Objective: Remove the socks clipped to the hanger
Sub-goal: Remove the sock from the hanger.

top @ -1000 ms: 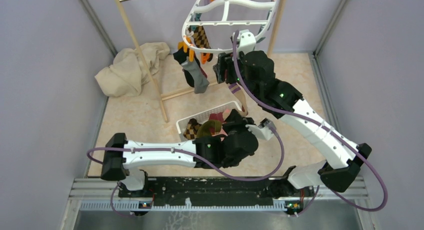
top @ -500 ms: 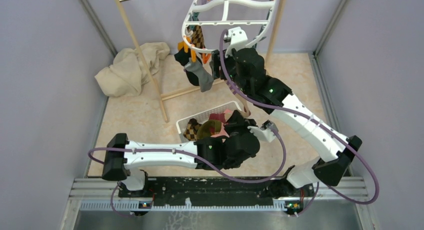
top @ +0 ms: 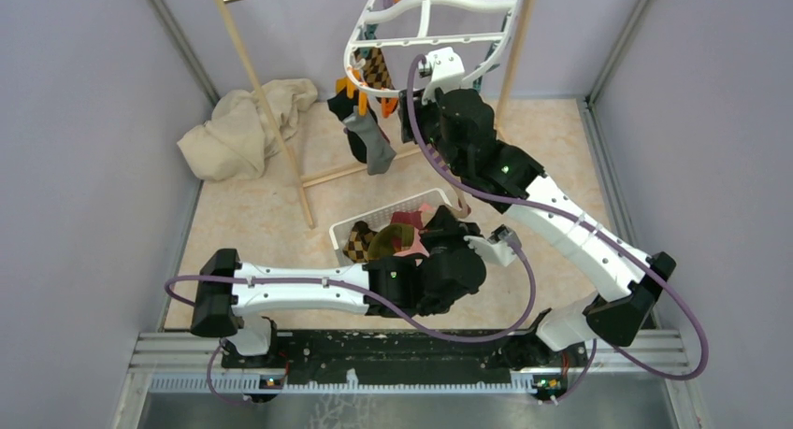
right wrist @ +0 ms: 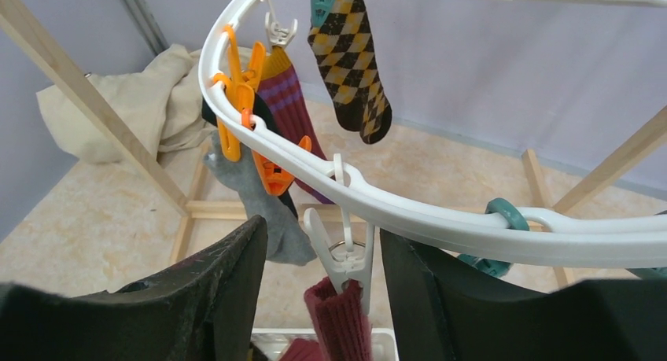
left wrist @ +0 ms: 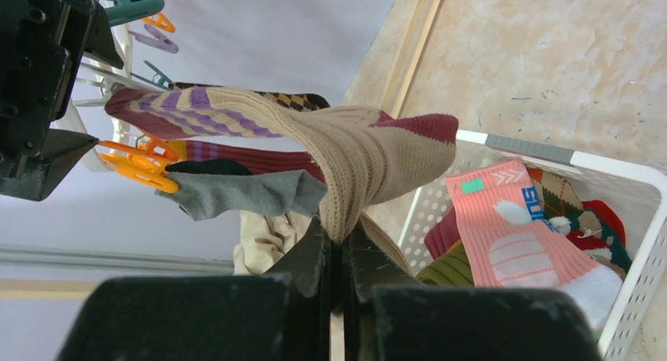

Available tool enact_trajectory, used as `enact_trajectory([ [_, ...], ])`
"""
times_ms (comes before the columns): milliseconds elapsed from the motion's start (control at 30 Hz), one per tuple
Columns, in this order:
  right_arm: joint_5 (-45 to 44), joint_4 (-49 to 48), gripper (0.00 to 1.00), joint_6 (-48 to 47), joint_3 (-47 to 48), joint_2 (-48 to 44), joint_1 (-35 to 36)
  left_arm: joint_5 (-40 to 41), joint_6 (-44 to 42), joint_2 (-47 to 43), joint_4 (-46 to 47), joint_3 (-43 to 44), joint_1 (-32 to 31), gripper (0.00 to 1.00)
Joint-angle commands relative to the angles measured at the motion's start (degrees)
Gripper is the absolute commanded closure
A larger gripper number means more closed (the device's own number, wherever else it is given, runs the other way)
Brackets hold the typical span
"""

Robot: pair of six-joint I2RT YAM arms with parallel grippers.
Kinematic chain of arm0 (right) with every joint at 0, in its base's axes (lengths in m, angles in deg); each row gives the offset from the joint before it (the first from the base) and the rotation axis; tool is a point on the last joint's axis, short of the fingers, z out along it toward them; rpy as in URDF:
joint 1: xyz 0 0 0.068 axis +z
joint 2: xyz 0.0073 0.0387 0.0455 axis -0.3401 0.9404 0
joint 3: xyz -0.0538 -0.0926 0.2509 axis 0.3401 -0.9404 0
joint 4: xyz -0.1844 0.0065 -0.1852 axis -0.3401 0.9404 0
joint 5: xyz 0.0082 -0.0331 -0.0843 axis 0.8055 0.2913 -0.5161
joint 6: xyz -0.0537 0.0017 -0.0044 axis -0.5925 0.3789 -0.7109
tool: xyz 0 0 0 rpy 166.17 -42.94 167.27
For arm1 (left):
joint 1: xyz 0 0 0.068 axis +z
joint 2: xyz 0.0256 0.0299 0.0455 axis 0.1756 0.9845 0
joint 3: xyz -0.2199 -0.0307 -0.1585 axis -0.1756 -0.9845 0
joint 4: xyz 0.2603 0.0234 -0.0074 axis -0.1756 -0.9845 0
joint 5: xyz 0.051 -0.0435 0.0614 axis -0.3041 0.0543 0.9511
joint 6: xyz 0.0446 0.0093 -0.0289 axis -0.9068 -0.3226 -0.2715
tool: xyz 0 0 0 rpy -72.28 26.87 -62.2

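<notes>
left tool clamped tight on beige striped sock | right tool gaped, jaws either side of white peg that held maroon sock on hanger

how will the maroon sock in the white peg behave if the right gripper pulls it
Probably floppy: the maroon sock hangs limp from the white peg. Likely light, as that one small peg holds it. The peg dangles off the hanger, so it may swing when tugged.

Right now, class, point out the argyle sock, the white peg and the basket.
argyle sock [right wrist: 348,62], right wrist view, mid-leg.
white peg [right wrist: 344,265], right wrist view, its body.
basket [left wrist: 621,168], left wrist view, far rim.
</notes>
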Motion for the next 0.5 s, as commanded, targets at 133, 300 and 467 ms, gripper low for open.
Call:
enact_trajectory([
  [133,-2.68,-5.65,0.57,-1.79,1.21,0.50,0.48,-0.50,-0.26,0.35,1.66,1.66,-0.43,0.99],
  [300,-2.73,-6.12,0.70,-1.85,1.18,1.03,0.46,-0.41,-0.26,0.12,1.58,1.49,-0.42,0.99],
  [467,-2.64,-6.76,0.91,-1.91,1.00,0.92,0.46,-0.33,-0.50,-0.15,1.51,1.39,-0.43,0.99],
])
